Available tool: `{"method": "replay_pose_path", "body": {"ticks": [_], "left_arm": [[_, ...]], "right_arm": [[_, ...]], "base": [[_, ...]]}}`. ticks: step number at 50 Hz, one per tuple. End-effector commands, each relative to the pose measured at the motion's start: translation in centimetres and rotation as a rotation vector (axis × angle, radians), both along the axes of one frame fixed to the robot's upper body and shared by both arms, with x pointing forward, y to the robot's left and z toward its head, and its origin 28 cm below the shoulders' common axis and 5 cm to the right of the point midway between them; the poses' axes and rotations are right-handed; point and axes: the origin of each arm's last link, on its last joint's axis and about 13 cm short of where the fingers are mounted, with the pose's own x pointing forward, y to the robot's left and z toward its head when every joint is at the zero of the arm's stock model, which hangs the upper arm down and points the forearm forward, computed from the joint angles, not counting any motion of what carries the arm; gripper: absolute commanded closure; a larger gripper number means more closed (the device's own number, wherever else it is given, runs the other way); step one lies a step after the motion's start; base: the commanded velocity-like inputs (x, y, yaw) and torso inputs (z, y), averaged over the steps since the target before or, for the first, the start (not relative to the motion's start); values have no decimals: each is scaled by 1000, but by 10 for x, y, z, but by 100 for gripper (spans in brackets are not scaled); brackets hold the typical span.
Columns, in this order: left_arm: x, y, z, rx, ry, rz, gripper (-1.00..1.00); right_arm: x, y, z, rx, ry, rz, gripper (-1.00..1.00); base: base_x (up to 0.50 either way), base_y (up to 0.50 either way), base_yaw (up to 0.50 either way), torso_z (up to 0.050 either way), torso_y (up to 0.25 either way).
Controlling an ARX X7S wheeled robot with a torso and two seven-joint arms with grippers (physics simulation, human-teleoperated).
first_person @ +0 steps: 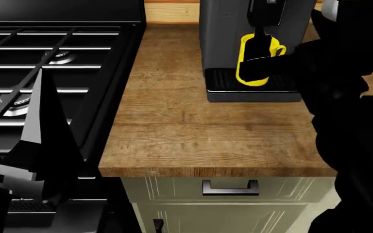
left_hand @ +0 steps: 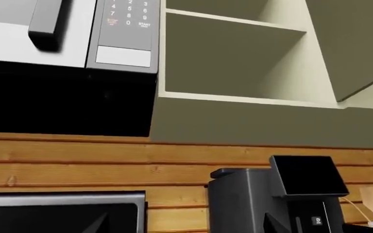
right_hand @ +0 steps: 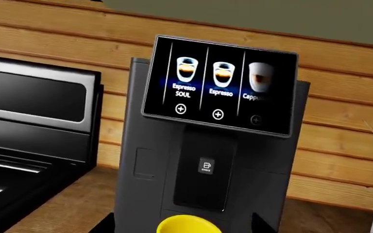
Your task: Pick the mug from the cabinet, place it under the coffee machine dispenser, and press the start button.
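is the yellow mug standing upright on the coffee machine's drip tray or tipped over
Upright: the mug stands on the drip tray, handle sideways, its open rim facing up in the right wrist view.

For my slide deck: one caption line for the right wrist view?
Coffee machine front with lit drink-selection screen, small start button below, and the yellow mug rim under it.

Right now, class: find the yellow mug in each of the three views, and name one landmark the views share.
Head view: the mug stands on the drip tray, partly behind the right gripper.
Right wrist view: only its rim shows at the bottom edge, below the start button.
Left wrist view: not in it.
Shared landmark: the coffee machine.
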Motion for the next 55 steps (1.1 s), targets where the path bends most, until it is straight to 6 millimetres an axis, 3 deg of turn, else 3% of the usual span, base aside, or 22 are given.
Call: {"method": "replay_pose_path", "body": {"ticks": [1, 21, 34, 55], "left_arm": [[0, 0, 2, -3, -7, -1, -100], [0, 1, 2, -22, -17, 5, -100], [-1, -1, 0, -7, 2, -7, -100], [0, 2, 2, -21, -35, 22, -100]], "right_arm": [[-12, 0, 18, -14, -71, 8, -100], [-8, -1, 18, -27, -46, 30, -100], [-5, 2, 11, -31, -20, 45, -100], [-1, 1, 14, -26, 7, 41, -100]], "base": [[0, 0, 0, 49, 6], [0, 0, 0, 49, 19], [0, 0, 0, 3, 0], [0, 0, 0, 50, 0]]}}
